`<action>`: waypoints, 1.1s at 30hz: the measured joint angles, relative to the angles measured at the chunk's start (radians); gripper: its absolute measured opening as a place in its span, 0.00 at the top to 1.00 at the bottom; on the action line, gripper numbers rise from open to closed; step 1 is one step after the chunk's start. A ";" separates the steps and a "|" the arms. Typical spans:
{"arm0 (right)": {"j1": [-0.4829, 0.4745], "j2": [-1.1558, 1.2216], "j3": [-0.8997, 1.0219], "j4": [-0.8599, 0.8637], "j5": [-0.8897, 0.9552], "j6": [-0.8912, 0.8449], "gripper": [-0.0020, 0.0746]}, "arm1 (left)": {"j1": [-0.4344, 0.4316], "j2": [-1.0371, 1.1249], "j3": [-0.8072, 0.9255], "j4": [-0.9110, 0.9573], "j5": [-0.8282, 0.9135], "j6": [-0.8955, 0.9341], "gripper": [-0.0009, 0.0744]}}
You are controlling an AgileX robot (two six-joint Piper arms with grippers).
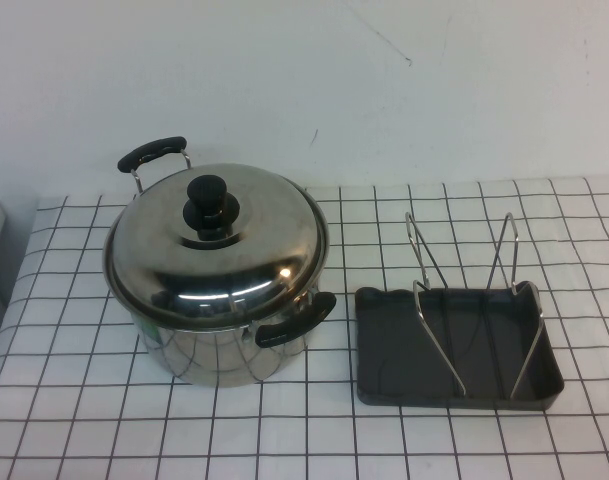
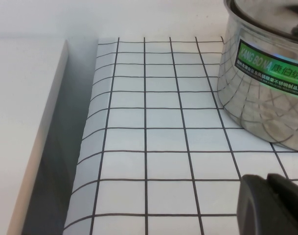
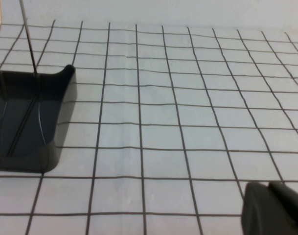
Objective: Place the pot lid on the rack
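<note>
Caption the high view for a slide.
Pot lid closed on the steel pot, empty rack to its right on the checked tablecloth; neither gripper in this view.

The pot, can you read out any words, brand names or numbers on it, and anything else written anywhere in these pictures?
"KANG BO NA": white letters on the green sticker on the pot wall, left wrist view; spelling uncertain.
Chinese characters beside it: 康伯纳; a smaller line under it: too blurred to read.
Pot lid, rack, checked cloth: no text.
Left gripper and right gripper: each only a dark edge low in its own wrist view, no markings.
</note>
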 joint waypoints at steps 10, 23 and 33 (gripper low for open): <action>0.000 0.000 0.004 -0.007 -0.390 0.000 0.98 | 0.000 0.000 0.011 0.109 -0.242 0.008 0.99; 0.000 0.000 0.004 0.004 -1.197 0.006 0.98 | 0.000 0.000 0.011 0.131 -0.968 0.005 0.99; 0.000 0.000 0.004 0.084 -1.152 0.006 0.98 | 0.000 -0.002 0.011 0.106 -0.987 -0.102 0.99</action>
